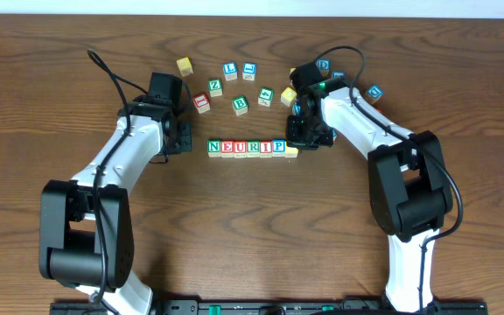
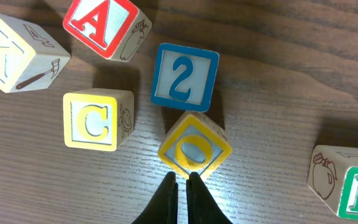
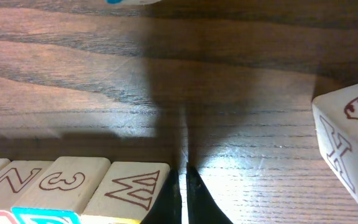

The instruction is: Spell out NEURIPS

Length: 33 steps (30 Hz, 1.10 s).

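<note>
A row of letter blocks reading N E U R I P [image 1: 246, 148] lies at mid-table. A yellow-faced block [image 1: 291, 151] sits at its right end, next to the P; its letter cannot be read. In the right wrist view this block shows a W on its upper side [image 3: 132, 186]. My right gripper [image 1: 297, 142] [image 3: 183, 174] is shut and empty, its tips down at the table just right of that block. My left gripper [image 1: 185, 140] [image 2: 183, 183] is shut and empty, left of the row, its tips above a yellow O block [image 2: 194, 146].
Loose blocks lie behind the row: yellow [image 1: 185, 66], Z [image 1: 215, 86], red [image 1: 201, 103], B [image 1: 241, 104], two blue ones [image 1: 230, 69]. The left wrist view shows A [image 2: 101, 25], 2 [image 2: 184, 78], C [image 2: 95, 121] and the row's N [image 2: 356, 190]. Another block [image 3: 347, 143] lies right of my right fingers.
</note>
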Each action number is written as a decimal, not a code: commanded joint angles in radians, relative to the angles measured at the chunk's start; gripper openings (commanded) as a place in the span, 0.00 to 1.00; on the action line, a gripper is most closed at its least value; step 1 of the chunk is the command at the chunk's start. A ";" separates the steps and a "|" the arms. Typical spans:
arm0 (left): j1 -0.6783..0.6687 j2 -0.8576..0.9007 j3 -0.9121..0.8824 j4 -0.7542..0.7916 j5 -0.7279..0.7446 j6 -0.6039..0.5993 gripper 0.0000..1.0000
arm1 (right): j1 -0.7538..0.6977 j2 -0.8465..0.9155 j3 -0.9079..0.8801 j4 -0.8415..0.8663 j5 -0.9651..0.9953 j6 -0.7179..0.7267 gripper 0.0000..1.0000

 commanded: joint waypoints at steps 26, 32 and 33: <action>0.119 -0.601 0.163 -0.155 -0.020 0.021 0.50 | -0.081 -0.439 0.184 -0.173 0.096 -0.146 0.16; 0.119 -0.668 0.163 -0.195 -0.020 0.020 0.98 | -0.081 -0.563 0.184 -0.184 0.105 -0.145 0.40; 0.119 -0.669 0.163 -0.204 -0.020 0.020 0.98 | -0.081 -0.575 0.184 -0.187 0.108 -0.145 0.45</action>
